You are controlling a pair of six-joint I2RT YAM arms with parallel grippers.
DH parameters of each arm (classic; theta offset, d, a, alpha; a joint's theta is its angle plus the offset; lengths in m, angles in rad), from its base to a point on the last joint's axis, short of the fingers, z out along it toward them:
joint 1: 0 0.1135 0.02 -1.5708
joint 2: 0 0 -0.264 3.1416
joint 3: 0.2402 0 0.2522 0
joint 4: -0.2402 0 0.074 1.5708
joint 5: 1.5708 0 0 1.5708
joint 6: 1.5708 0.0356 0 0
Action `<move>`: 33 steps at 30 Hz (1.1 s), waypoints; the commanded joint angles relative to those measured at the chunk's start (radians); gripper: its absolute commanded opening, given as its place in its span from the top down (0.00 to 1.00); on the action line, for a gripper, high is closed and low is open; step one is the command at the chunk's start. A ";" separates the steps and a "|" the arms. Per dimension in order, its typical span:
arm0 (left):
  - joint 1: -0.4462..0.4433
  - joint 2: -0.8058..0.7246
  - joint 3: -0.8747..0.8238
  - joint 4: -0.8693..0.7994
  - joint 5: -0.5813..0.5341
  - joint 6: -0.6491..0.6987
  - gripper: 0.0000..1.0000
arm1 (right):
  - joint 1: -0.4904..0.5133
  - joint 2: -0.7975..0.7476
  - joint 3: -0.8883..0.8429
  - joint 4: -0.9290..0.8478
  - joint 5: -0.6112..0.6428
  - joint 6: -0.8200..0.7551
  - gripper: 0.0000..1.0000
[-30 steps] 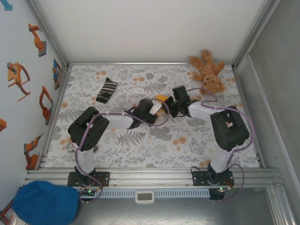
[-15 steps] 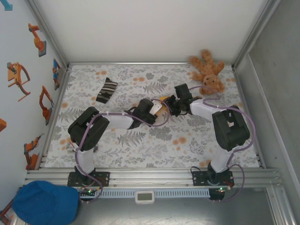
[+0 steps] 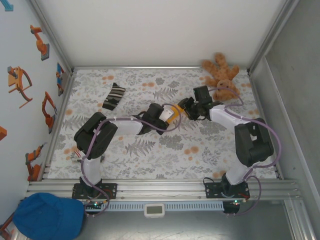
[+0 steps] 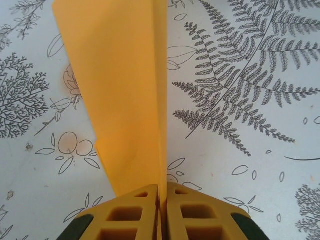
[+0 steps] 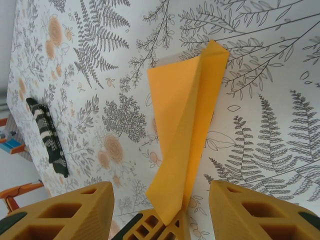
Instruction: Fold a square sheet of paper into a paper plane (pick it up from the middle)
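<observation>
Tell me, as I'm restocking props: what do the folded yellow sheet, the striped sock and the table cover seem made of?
The folded sheet: thin matte paper; it holds sharp creases. The sock: probably soft knit fabric, lying limp. The table cover: smooth, matte printed sheet, cloth or vinyl, unclear which.

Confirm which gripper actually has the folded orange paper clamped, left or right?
The left gripper: its fingers are pressed shut on the edge of the paper. The right gripper stands open, fingers wide of it on both sides.
</observation>
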 commanded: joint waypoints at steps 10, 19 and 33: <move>0.079 0.065 0.118 -0.168 0.305 -0.106 0.93 | -0.020 -0.055 -0.041 -0.037 0.077 -0.081 0.48; 0.102 0.088 0.140 -0.186 0.374 -0.150 0.95 | -0.021 -0.060 -0.066 0.002 0.064 -0.106 0.48; 0.123 0.147 0.209 -0.266 0.452 -0.205 0.97 | -0.033 -0.066 -0.189 0.260 -0.017 -0.168 0.53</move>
